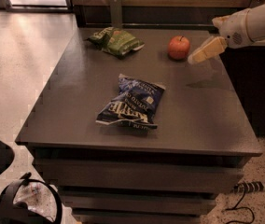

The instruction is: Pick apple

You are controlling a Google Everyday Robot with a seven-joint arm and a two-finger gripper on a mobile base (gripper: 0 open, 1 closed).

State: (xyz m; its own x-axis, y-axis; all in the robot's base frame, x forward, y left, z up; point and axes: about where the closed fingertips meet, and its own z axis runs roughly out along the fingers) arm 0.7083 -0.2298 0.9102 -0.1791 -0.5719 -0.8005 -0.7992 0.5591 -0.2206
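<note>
The apple (179, 47) is small, round and red-orange with a short dark stem. It stands on the dark grey table (207, 120) near the far right corner. My gripper (198, 56) comes in from the right on a white arm and hovers above the table just right of the apple, its tan tip pointing down-left toward it. It holds nothing and is a small gap away from the apple.
A blue chip bag (132, 101) lies in the middle of the table. A green chip bag (116, 41) lies at the far left. A dark counter (258, 83) stands to the right. Cables and a power strip (249, 188) lie on the floor.
</note>
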